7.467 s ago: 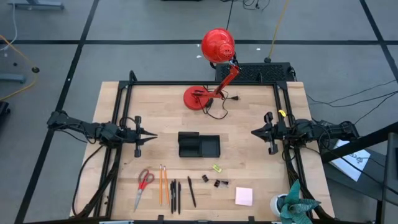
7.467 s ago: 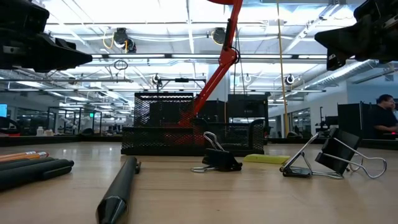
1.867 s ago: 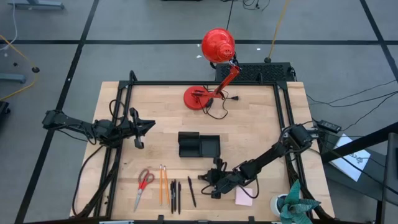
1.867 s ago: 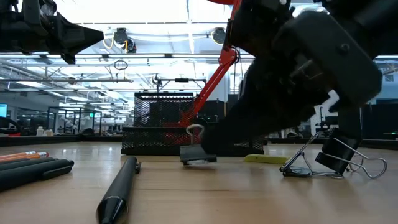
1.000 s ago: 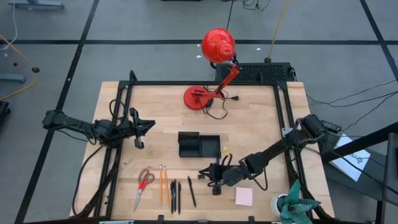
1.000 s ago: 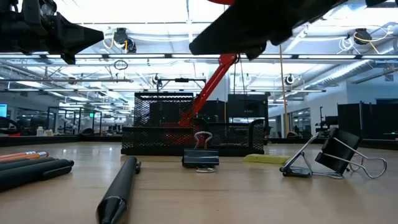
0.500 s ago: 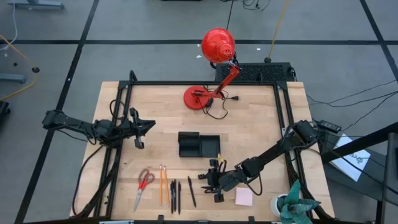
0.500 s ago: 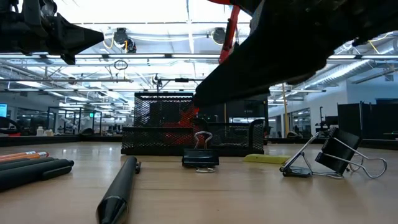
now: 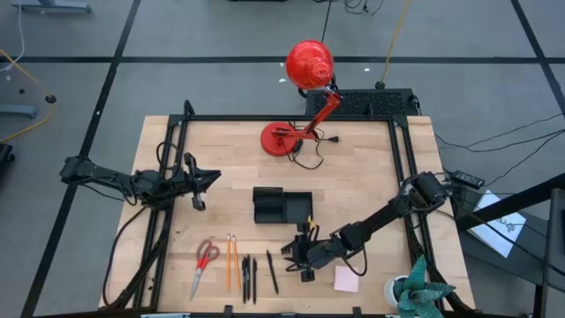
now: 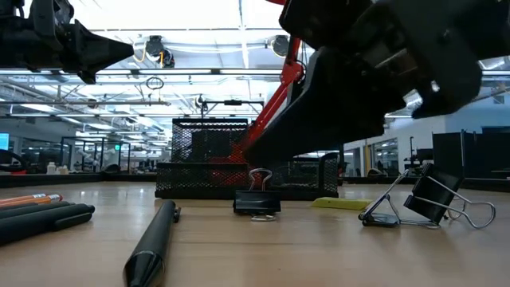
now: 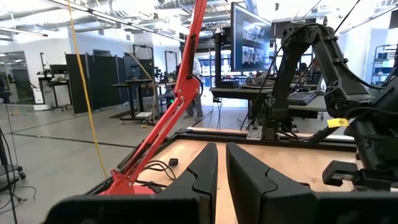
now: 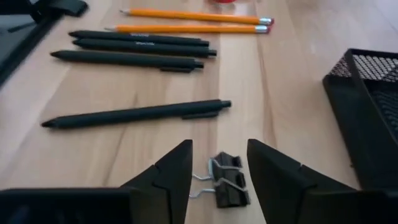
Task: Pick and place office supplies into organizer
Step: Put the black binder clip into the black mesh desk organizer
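A small black clip (image 12: 228, 184) stands on the wood (image 10: 256, 201) in front of the black mesh organizer (image 9: 282, 206). My right gripper (image 12: 219, 158) hovers open just above it, one finger on each side, touching nothing. Another black clip (image 10: 434, 201) and a yellow-green piece (image 10: 343, 204) lie nearby. Red-handled scissors (image 9: 205, 263), two orange pencils (image 9: 231, 261), several black pens (image 12: 137, 50) and a pink sticky-note pad (image 9: 346, 278) lie along the near edge. My left gripper (image 9: 216, 179) waits shut at the table's left, raised.
A red desk lamp (image 9: 300, 97) stands at the far edge, its base (image 9: 281, 140) behind the organizer. A green plant-like object (image 9: 415, 291) sits at the near right corner. One pen (image 12: 134, 114) lies just beyond the clip from my right gripper.
My right gripper has come down from well above the table toward the standing clip and moved far in from the right and toward the near edge. The clip has turned and shifted a little to the left, and stands upright on the wood.
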You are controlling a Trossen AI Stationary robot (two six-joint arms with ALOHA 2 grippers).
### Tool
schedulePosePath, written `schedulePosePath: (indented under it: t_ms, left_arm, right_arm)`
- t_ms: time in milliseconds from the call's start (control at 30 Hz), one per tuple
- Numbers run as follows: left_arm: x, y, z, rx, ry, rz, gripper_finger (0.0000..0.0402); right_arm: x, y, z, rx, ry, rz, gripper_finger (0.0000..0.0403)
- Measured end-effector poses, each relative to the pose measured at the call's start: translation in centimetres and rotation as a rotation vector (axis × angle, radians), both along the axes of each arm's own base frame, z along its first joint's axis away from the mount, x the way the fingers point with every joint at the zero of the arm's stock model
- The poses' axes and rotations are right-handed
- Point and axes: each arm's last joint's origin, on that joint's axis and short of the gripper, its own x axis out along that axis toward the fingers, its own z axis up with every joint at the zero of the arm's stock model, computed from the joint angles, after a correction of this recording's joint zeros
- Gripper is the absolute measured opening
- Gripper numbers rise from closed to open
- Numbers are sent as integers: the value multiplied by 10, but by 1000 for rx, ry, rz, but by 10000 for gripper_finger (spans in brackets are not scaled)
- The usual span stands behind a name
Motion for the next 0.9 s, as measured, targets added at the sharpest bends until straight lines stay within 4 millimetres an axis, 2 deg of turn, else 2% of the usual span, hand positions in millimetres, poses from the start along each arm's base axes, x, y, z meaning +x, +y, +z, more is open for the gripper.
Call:
schedulePosePath:
  t_ms: [733,900]
  left_arm:
    - [0,0,0,-2,-1,0,42]
    - [0,0,0,-2,-1,0,42]
  right_arm:
    - [2,-7,-8,-27,36,-3,133]
    - [2,-7,-8,-25,36,2,104]
